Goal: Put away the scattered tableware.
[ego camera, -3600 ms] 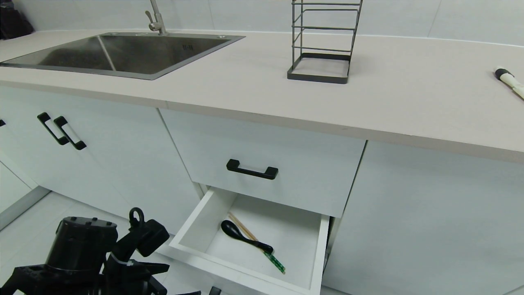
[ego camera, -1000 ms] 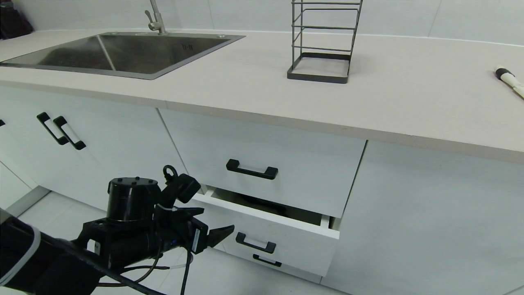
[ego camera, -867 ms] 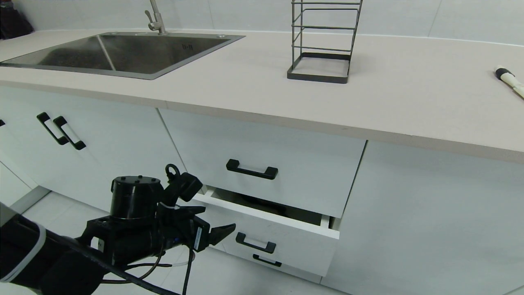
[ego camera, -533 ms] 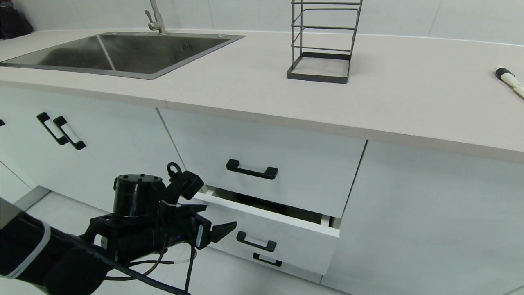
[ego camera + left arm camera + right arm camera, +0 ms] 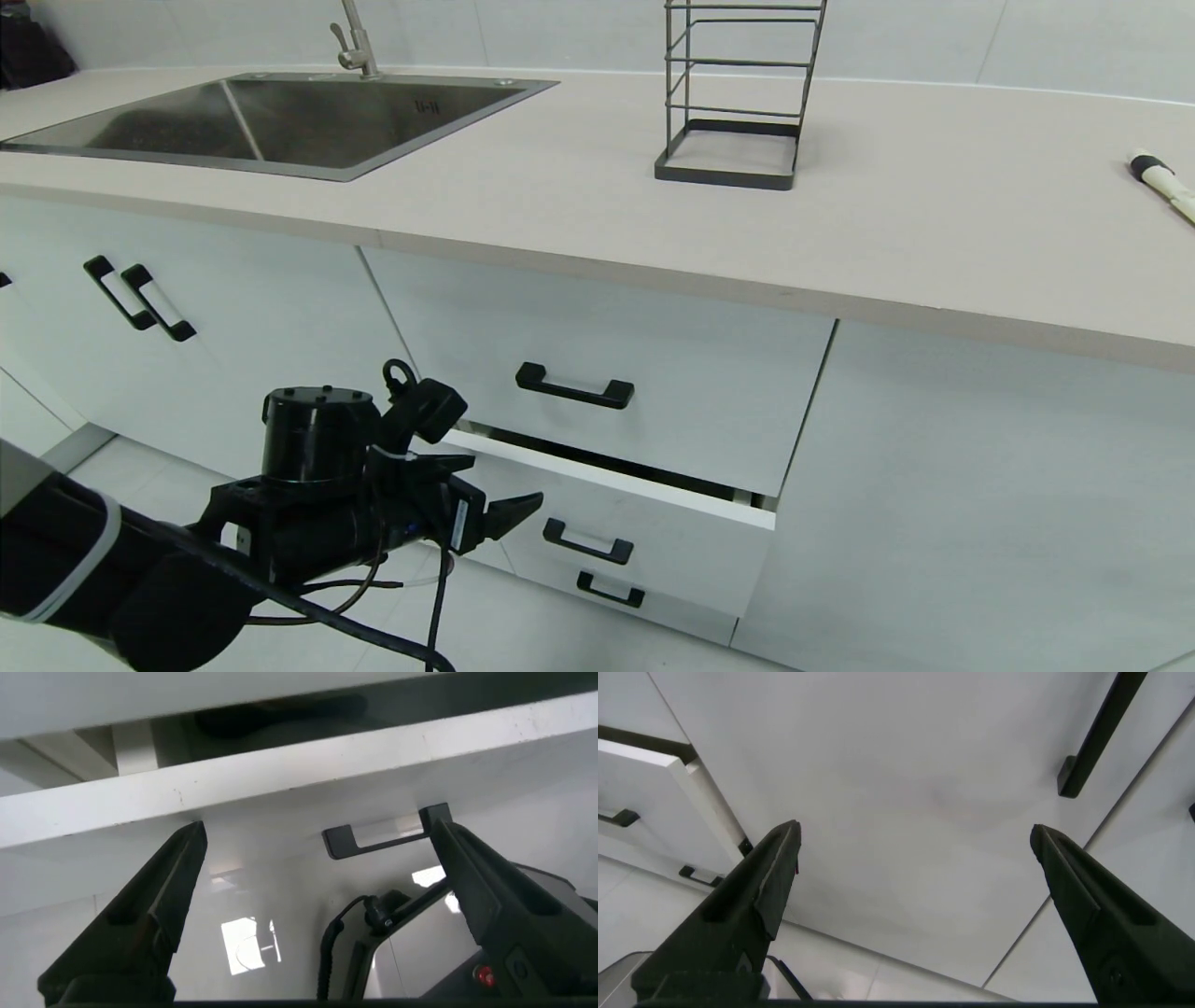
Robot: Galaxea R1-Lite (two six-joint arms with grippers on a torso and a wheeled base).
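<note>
Under the countertop (image 5: 840, 233), left pincer (image 5: 316, 821) gapes at the almost shut drawer (image 5: 653, 523); right pincer (image 5: 915, 829) gapes too.

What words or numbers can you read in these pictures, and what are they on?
No text here can be read.
On the sink, inner wall: a small dark mark, too blurred to read.
On the left gripper, side: a white label, too small to read.
</note>
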